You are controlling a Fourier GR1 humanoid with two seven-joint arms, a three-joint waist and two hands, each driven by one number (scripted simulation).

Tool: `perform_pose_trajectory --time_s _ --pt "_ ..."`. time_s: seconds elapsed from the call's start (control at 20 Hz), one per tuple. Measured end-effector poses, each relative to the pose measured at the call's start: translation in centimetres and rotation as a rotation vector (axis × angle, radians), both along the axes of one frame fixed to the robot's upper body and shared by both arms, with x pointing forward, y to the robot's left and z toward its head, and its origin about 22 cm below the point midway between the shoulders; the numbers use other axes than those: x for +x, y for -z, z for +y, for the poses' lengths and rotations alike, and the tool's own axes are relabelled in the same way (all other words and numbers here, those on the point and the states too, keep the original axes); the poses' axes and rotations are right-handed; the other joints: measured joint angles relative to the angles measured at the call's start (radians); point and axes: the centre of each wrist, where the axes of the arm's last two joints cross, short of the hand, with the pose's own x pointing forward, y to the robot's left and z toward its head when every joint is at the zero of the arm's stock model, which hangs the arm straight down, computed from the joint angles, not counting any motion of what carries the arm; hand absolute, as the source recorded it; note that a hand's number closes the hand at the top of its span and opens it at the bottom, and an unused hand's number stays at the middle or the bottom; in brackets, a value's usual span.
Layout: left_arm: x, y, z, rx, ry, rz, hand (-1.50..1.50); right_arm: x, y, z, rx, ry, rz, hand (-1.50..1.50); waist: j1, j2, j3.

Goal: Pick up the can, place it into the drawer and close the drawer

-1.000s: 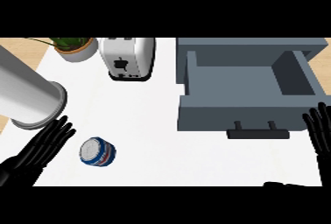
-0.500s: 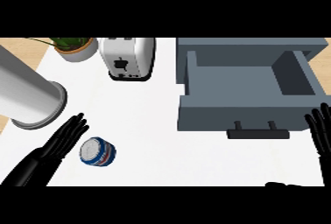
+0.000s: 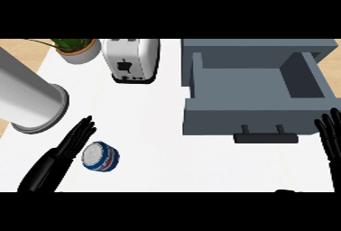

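Observation:
A small blue and white can (image 3: 100,156) lies on the white counter at the lower left, its round lid facing up. My left hand (image 3: 66,151) lies just left of the can with straight fingers pointing up and to the right, nearly touching it. The grey drawer (image 3: 253,115) stands pulled open at the right, its inside bare, with a dark handle (image 3: 265,135) on its front. My right hand (image 3: 330,137) shows at the right edge, fingers up and straight, resting beside the drawer front.
A large white cylinder (image 3: 26,101) lies at the left edge, close above my left hand. A white toaster (image 3: 131,59) stands at the back. A potted plant (image 3: 75,47) sits at the back left.
My left hand has moved up and to the right, closing in on the can's left side. The can, the drawer and my right hand have stayed put.

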Motion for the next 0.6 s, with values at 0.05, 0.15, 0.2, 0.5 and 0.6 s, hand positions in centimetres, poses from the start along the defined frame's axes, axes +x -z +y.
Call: perform_pose_trajectory --time_s 0.05,0.15,0.2,0.5,0.6 --pt "0.0 0.7 0.2 0.002 -0.005 0.001 -1.5 0.0 0.2 0.2 -0.003 -0.003 0.003 -1.5 0.0 0.0 0.0" --pt "0.2 1.1 1.0 0.016 -0.013 0.004 -1.5 0.1 0.0 -0.4 -0.005 0.0 0.001 -1.5 0.0 0.0 0.0" --pt "0.4 1.4 1.1 0.019 -0.019 0.002 -1.5 0.0 0.0 -0.3 -0.006 0.0 0.001 -1.5 0.0 0.0 0.0" --pt "0.5 4.1 3.5 0.027 -0.025 0.013 -1.5 0.1 0.3 -0.8 -0.001 0.003 -0.003 -1.5 0.0 0.0 0.0" --pt "0.2 4.7 4.0 0.026 -0.022 0.015 -1.5 -0.3 0.2 -0.7 -0.005 -0.001 -0.004 -1.5 0.0 0.0 0.0"
